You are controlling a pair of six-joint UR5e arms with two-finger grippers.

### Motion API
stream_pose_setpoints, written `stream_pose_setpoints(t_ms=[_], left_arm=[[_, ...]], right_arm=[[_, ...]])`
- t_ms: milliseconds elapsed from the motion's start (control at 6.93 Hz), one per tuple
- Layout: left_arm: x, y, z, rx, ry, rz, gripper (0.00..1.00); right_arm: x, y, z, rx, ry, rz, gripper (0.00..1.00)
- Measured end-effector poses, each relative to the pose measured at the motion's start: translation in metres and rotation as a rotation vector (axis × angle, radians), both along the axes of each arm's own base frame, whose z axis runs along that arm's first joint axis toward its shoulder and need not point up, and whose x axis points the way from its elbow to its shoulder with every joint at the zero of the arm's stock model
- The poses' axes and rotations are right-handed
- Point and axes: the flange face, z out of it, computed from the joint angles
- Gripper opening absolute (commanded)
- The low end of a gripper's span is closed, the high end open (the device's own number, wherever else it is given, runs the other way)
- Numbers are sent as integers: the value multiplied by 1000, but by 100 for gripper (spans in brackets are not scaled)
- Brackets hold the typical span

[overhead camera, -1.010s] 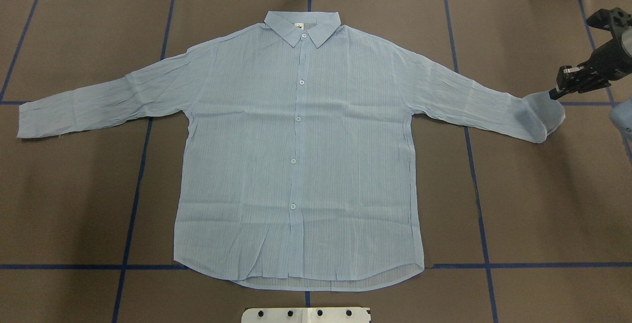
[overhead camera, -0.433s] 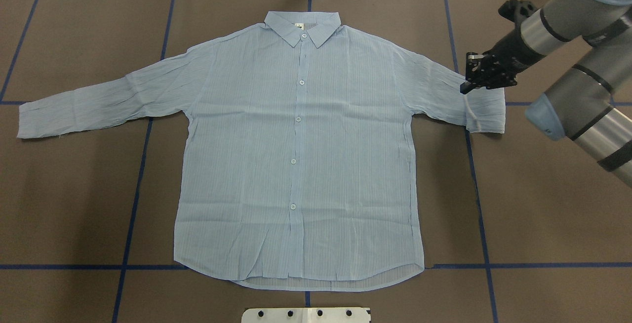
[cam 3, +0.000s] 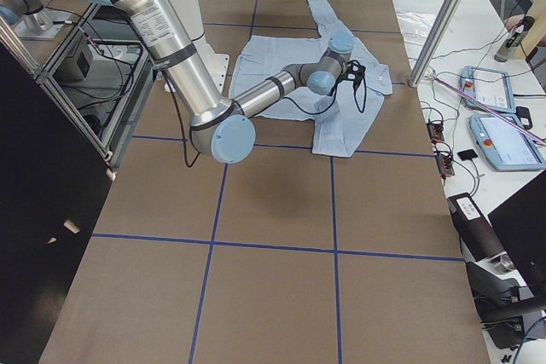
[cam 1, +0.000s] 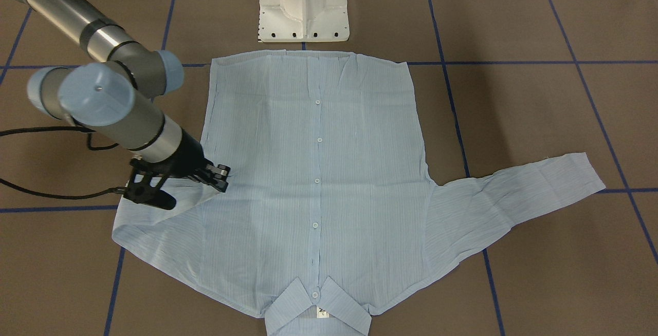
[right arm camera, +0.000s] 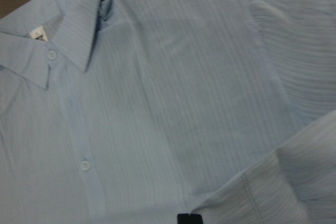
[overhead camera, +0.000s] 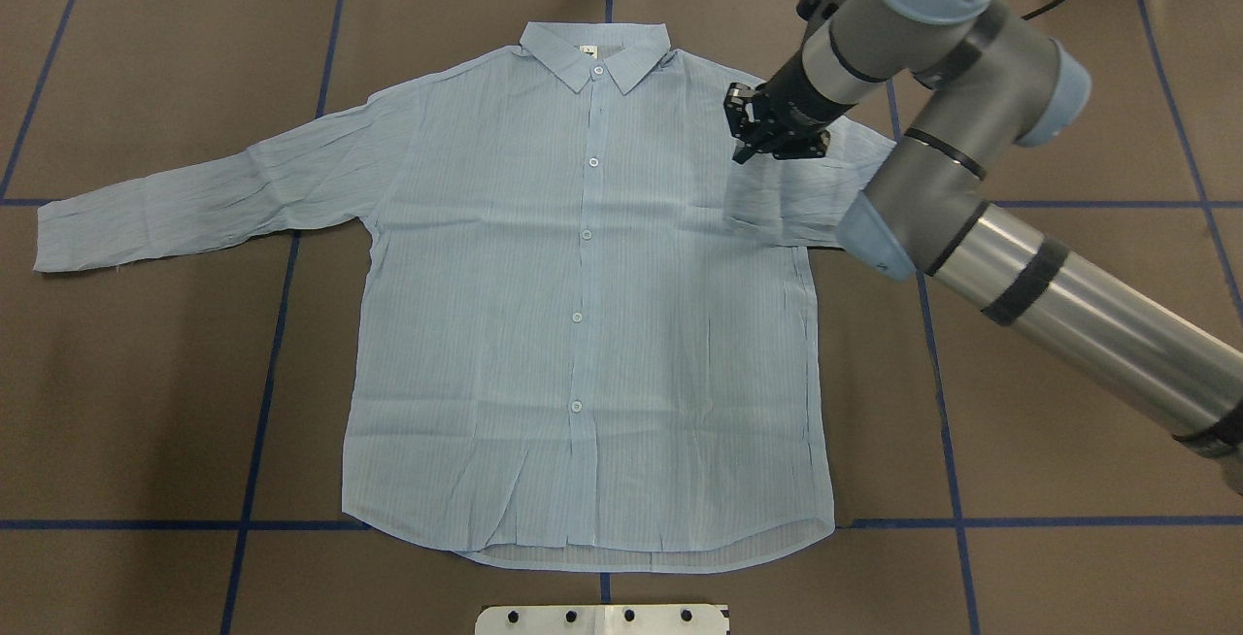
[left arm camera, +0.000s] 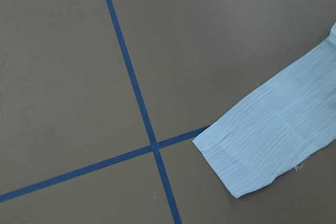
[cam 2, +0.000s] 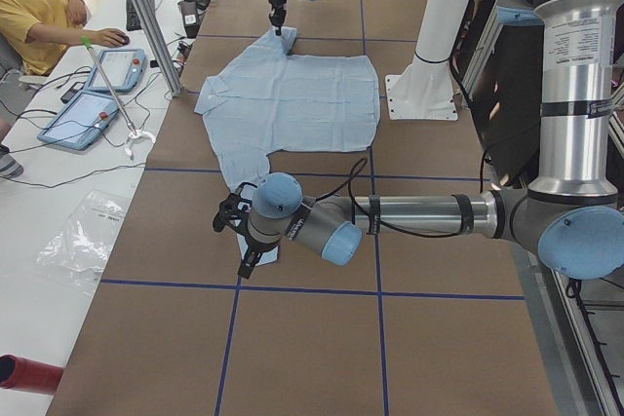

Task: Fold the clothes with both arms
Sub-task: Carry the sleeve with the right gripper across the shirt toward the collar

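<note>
The light blue shirt [overhead camera: 583,324] lies flat and buttons-up mid-tabletop [overhead camera: 1068,402], with its collar [overhead camera: 594,52] on the far side from the robot. The right hand [overhead camera: 746,151] is closed on the cuff of the right-side sleeve [overhead camera: 806,198] and holds it low over the chest, doubling that sleeve inward across the body. The left hand [cam 2: 246,268] hovers near the cuff of the flat, extended left-side sleeve [overhead camera: 194,198], its gripper open; tabletop shows beyond the hem and both side edges, so either arm should have room to sweep inward.
</note>
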Motion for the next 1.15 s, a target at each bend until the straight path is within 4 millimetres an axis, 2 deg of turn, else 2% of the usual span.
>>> stream_pose_setpoints(t_ms=[144,289,577,721,1010,1154], left_arm=[[0,0,-1,1,0,0,100],[0,0,-1,2,0,0,100],[0,0,-3,6,1,0,100],[0,0,-3,6,1,0,100],[0,-1,-5,10,2,1,100],[0,-1,-6,14,2,0,100]], right_arm=[[-34,-18,-52,-8,-9,36,0],[-58,-24,-95,4,-20,57,0],[-102,-15,-155,38,-47,74,0],[-123,-6,-174,54,-61,92,0],[-152,11,-187,69,-75,119,0],[-159,16,-189,74,-75,122,45]])
